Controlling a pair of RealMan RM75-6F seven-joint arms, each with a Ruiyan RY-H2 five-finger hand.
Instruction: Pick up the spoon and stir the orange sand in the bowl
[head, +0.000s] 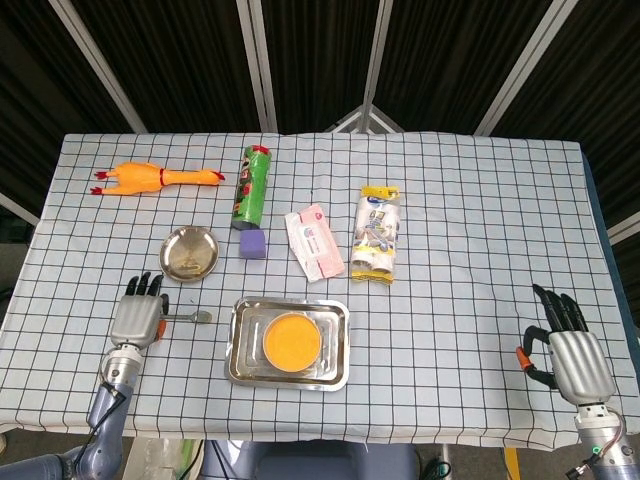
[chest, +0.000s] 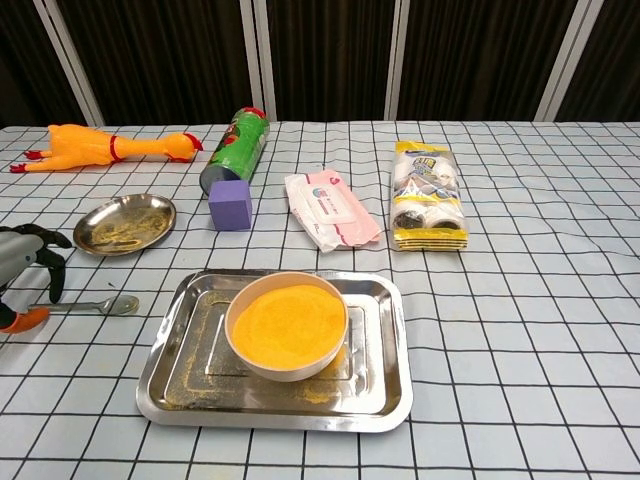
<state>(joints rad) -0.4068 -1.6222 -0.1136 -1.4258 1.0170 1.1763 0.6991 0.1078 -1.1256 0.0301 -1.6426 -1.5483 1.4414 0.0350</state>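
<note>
A metal spoon (head: 188, 317) (chest: 98, 305) lies flat on the checked cloth, left of the steel tray (head: 244, 372) (chest: 385, 396). A white bowl of orange sand (head: 291, 341) (chest: 287, 325) sits in the tray. My left hand (head: 135, 313) (chest: 22, 265) is down at the table, thumb and fingers on either side of the spoon's handle end, with fingers spread, holding nothing. The handle tip is hidden under it in the head view. My right hand (head: 565, 349) rests far away at the table's front right, fingers apart and empty; only the head view shows it.
A small steel dish (head: 190, 253) (chest: 124, 223) sits just behind the spoon. Farther back lie a rubber chicken (head: 150, 178), a green can (head: 253, 184), a purple block (head: 253, 244), a wipes pack (head: 315, 242) and a snack bag (head: 377, 234).
</note>
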